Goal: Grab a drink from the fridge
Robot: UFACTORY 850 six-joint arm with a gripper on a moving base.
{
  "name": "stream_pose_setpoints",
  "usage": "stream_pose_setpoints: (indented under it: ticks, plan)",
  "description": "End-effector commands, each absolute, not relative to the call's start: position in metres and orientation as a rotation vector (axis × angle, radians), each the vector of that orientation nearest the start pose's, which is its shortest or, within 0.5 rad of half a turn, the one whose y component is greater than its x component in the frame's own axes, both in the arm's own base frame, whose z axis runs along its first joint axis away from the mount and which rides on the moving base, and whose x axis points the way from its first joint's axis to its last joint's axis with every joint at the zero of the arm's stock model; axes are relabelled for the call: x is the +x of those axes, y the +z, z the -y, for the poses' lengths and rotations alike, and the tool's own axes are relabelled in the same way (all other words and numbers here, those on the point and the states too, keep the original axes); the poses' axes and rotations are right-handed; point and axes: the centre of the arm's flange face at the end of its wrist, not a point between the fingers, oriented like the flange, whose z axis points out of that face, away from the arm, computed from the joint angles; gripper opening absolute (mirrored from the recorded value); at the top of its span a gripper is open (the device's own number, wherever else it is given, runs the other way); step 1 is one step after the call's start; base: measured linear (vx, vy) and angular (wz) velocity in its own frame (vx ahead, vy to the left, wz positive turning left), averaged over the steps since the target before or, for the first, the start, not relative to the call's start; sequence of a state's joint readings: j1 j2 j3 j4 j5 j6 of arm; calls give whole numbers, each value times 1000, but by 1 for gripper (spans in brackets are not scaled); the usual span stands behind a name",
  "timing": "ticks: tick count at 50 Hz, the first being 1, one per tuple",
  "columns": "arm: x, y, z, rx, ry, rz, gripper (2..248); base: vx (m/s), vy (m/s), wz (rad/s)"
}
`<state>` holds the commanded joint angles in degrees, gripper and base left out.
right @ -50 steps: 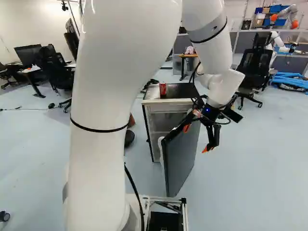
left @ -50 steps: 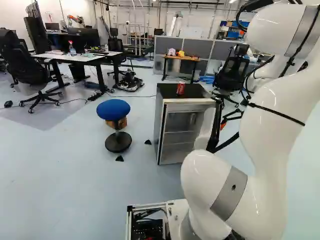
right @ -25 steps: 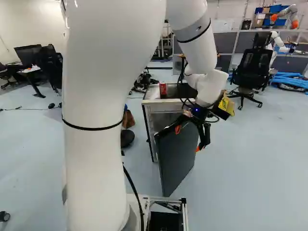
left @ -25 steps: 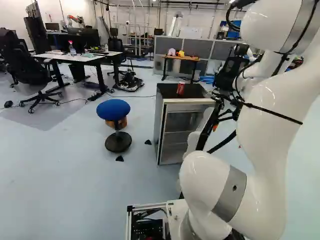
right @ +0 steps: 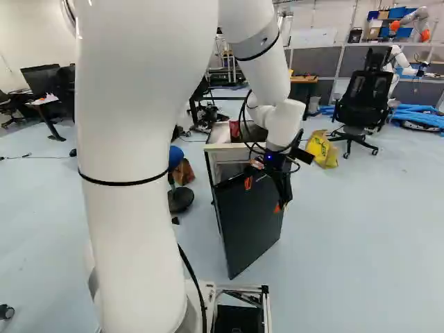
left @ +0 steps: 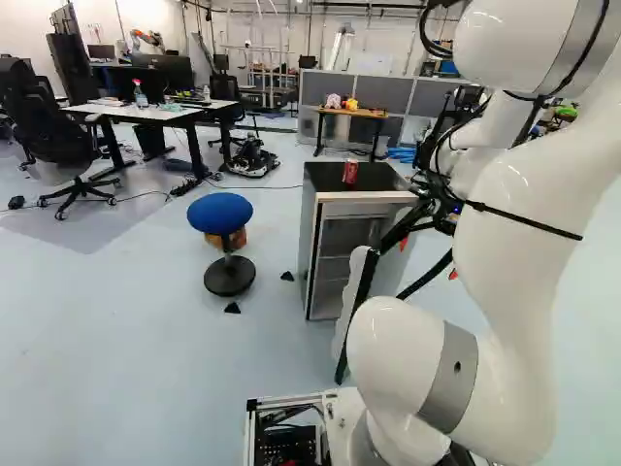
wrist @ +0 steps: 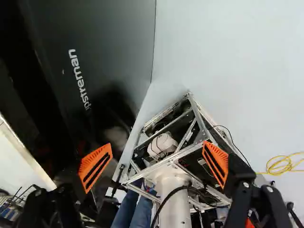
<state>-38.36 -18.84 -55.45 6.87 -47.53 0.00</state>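
In the right base view, the door (right: pixel 250 232) hides the lower inside of the fridge (right: pixel 223 147).

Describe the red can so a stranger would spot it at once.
In the left base view, find the low fridge, door swung open, just left of the white arm. On its black top stands a small upright red can with light markings. Its red stands out against that dark top, and from the blue stool beside the fridge.
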Motion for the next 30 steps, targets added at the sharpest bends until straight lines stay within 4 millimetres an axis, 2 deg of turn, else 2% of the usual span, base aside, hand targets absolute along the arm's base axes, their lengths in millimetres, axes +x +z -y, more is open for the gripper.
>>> stream_pose_setpoints:
  ticks: [11,25,30]
  plan:
    - [389,392,286,-2809,177,-1093,247,0,0,0]
    - [386,409,285,-2838,62,-1104,247,0,0,0]
    - [386,409,285,-2840,56,-1105,247,0,0,0]
